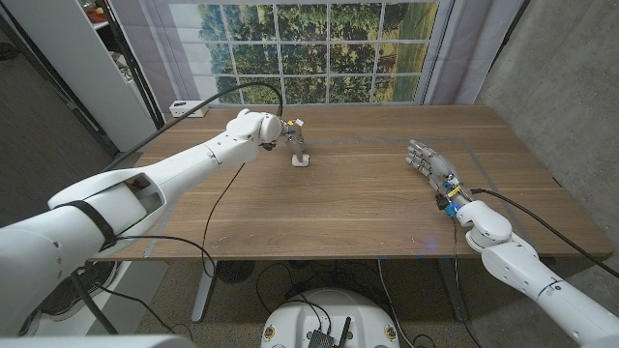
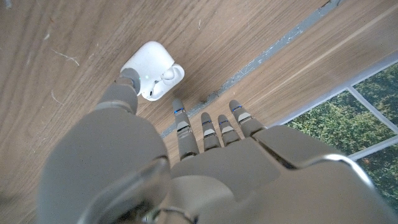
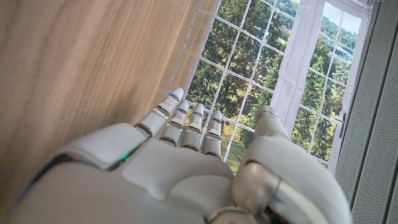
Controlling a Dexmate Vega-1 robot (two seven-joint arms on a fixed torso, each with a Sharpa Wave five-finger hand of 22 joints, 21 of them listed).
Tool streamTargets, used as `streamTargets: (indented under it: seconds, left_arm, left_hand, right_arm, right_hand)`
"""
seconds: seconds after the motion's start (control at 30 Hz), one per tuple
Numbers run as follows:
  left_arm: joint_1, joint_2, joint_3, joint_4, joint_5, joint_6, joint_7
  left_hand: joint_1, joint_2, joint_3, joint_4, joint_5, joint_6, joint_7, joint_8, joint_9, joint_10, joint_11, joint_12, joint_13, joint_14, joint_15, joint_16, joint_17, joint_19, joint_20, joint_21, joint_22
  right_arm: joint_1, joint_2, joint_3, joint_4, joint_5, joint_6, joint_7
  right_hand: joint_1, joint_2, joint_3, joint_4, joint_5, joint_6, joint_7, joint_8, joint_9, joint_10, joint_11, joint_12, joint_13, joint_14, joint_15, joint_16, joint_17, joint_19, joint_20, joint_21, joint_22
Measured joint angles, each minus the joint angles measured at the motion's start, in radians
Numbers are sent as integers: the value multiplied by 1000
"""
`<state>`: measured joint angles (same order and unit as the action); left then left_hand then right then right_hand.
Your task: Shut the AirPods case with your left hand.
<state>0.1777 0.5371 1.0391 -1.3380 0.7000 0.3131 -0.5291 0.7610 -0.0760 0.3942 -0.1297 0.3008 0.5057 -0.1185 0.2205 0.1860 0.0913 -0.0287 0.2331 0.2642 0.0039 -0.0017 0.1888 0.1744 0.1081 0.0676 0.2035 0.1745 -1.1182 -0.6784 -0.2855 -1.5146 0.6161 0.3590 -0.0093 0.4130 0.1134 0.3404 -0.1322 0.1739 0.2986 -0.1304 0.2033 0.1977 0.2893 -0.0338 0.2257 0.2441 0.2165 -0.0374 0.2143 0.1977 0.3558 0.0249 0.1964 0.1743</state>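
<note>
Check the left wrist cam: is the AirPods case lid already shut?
No, the AirPods case still has its lid hinged open with an earbud showing inside, while the left hand has one fingertip at its side.

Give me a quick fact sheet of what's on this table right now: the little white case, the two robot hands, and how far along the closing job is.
Case: white AirPods case on the wooden table, lid open, an earbud showing inside
Left hand: over the case, thumb tip touching it, other fingers spread
Right hand: apart on the table's right side, fingers extended, holding nothing
Progress: case not yet shut
</note>
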Motion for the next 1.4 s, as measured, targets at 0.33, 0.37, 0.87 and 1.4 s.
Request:
streamTargets:
  seconds: [0.33,0.37,0.87,1.4]
  left_arm:
    - [-29,-34,27,61,-21,-22,5]
    - [-36,-40,33,70,-23,-23,4]
    - [-51,-50,55,88,-28,-3,-4]
    - [-12,-13,55,23,-12,29,56]
  left_hand:
    - [5,6,-6,6,7,23,-11,0,3,0,0,0,-3,5,-5,0,0,3,-3,0,5]
    - [3,9,-9,9,7,32,-9,0,3,0,0,0,-4,9,-9,0,0,3,-3,0,5]
    - [28,36,-26,1,16,116,13,17,7,34,-12,8,-14,41,-23,0,-2,18,1,0,5]
    - [124,82,-56,-7,18,292,64,88,68,143,-40,52,-16,132,-36,4,-2,66,-5,8,5]
  right_arm:
    - [-19,-2,13,-2,8,6,-7]
    - [-20,-3,15,-2,10,7,-8]
    - [-34,-1,28,2,18,9,-14]
    - [-39,8,29,9,22,16,-17]
  right_hand:
    - [0,0,-3,3,0,0,0,0,0,0,0,0,5,0,0,0,0,0,0,0,0]
    - [0,0,-3,3,0,0,0,0,0,0,0,0,5,0,0,0,0,0,0,0,0]
    - [0,0,-3,3,0,0,0,0,0,3,3,0,5,0,0,0,0,0,0,0,0]
    - [-5,5,-11,3,0,0,0,0,0,3,3,0,9,0,0,0,0,0,0,0,0]
